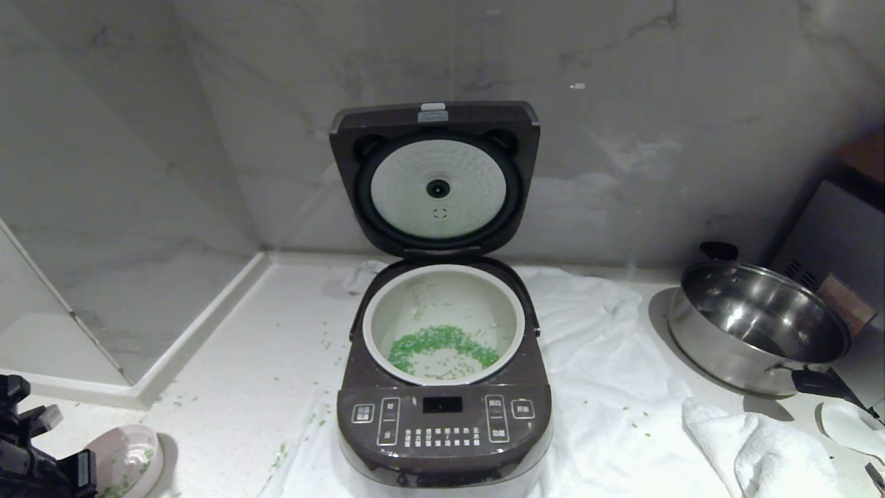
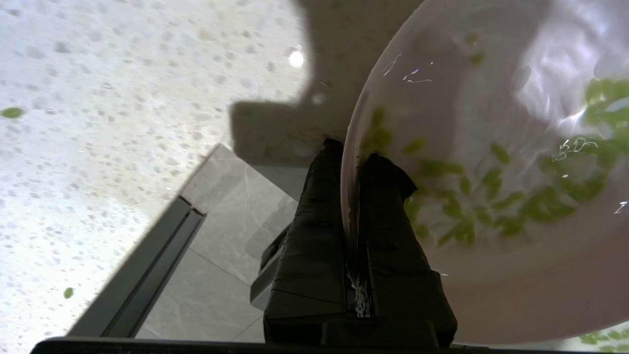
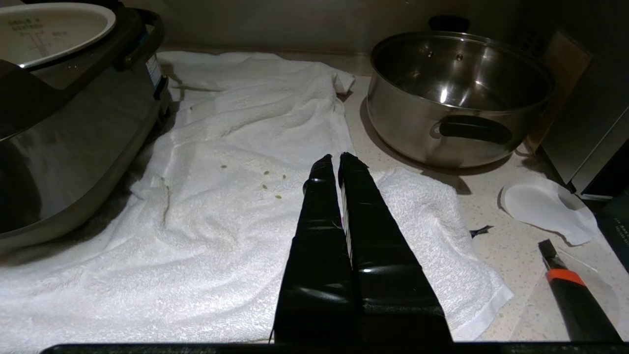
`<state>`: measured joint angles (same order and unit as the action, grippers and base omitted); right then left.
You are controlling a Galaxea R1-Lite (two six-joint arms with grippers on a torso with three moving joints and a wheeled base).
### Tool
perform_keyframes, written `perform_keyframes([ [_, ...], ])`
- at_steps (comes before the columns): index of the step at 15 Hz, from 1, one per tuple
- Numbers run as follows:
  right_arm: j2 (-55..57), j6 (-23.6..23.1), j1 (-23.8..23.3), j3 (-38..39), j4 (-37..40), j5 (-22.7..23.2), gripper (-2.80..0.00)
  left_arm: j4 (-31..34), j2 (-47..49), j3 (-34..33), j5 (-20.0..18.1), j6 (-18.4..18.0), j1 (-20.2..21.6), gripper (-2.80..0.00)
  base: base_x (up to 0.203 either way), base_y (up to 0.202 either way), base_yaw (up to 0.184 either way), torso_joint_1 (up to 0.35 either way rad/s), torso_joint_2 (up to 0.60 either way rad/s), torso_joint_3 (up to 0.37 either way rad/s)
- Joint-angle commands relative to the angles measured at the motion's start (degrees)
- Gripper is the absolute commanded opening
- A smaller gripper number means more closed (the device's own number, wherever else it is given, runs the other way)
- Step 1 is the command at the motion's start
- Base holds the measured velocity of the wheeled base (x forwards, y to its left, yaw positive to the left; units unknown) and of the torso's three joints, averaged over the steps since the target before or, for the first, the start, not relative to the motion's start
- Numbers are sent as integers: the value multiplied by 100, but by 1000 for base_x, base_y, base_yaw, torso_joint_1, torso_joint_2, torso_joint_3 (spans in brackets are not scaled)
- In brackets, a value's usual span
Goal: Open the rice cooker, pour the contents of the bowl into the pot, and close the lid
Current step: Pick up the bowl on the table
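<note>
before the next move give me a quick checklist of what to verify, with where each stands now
1. Lid up and out of the way: ok, it stands open behind the pot.
2. Left tool gripping the bowl: ok, fingers pinch its rim.
3. Bowl over the pot: not ok, it sits low at the counter's left edge, beside the rice cooker.
4. Contents left in the bowl: ok, green bits remain; many already lie in the pot.
5. Right tool out of the way: ok, shut over the white towel.
6. Spills: not ok, bits scattered on counter and towel.
</note>
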<state>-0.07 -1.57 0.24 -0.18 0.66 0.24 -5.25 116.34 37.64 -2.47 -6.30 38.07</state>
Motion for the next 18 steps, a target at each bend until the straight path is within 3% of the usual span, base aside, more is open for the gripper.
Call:
perform_keyframes([
  [1,7,-1,2,1,4,2,-280,-28,-138,51,1,33,-10,-280,0,0,0,0,0,0],
  [8,7,-1,2,1,4,2,-280,165,-281,-108,-139,126,-300,-280,0,0,0,0,0,0],
  [12,7,-1,2,1,4,2,-280,988,-712,140,-402,567,-934,-280,0,0,0,0,0,0],
  [18,7,-1,2,1,4,2,-280,1913,-1032,786,-404,1255,-1852,-280,0,0,0,0,0,0],
])
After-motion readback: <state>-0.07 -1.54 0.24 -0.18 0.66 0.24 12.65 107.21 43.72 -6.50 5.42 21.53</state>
